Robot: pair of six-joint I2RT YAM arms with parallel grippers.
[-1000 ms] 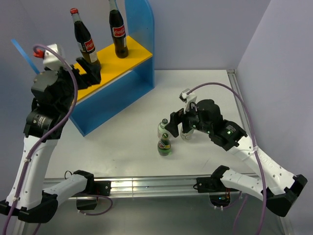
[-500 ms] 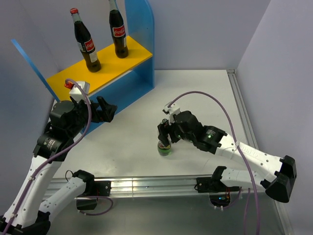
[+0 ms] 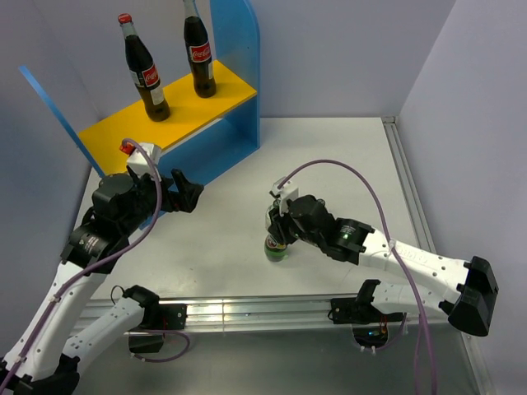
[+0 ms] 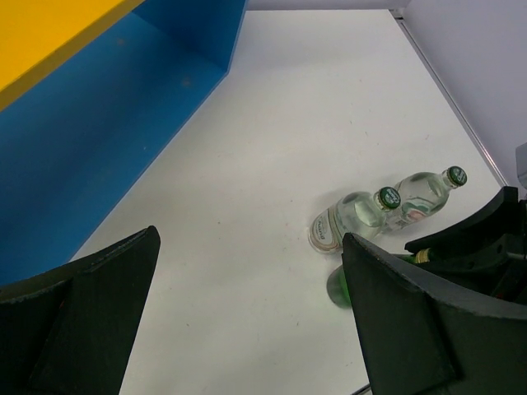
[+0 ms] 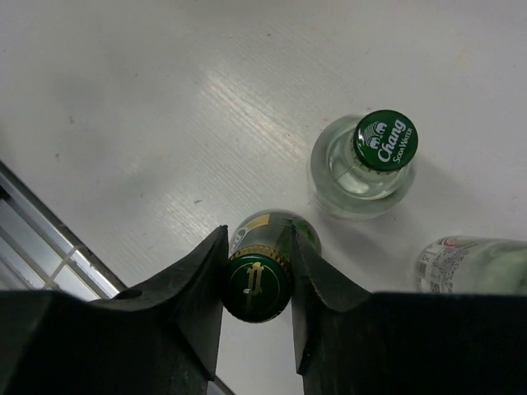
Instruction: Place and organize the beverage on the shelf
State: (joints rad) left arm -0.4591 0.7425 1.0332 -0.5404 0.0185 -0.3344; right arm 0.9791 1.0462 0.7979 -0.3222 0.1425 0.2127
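Observation:
Two tall dark cola bottles [image 3: 142, 70] [image 3: 198, 58] stand upright on the shelf's yellow top [image 3: 193, 109]. On the white table, a small dark green bottle [image 3: 277, 248] [image 5: 268, 239] stands upright, and my right gripper [image 3: 277, 230] [image 5: 257, 255] is shut on its capped neck from above. Two small clear bottles [image 4: 354, 218] [image 4: 424, 191] stand just behind it; the nearer one [image 5: 366, 164] has a green cap. My left gripper [image 3: 188, 191] [image 4: 249, 239] hangs open and empty in front of the shelf's blue panel [image 4: 123, 123], well left of the bottles.
A metal rail [image 3: 247, 311] runs along the table's near edge. A raised table edge [image 3: 403, 164] borders the right side. A thin blue strip [image 3: 49, 103] leans by the shelf's left end. Grey walls close in behind and at the right.
My right gripper has moved from the clear bottles onto the green bottle and closed on its cap. My left arm has drawn back from the shelf top and come down in front of the shelf.

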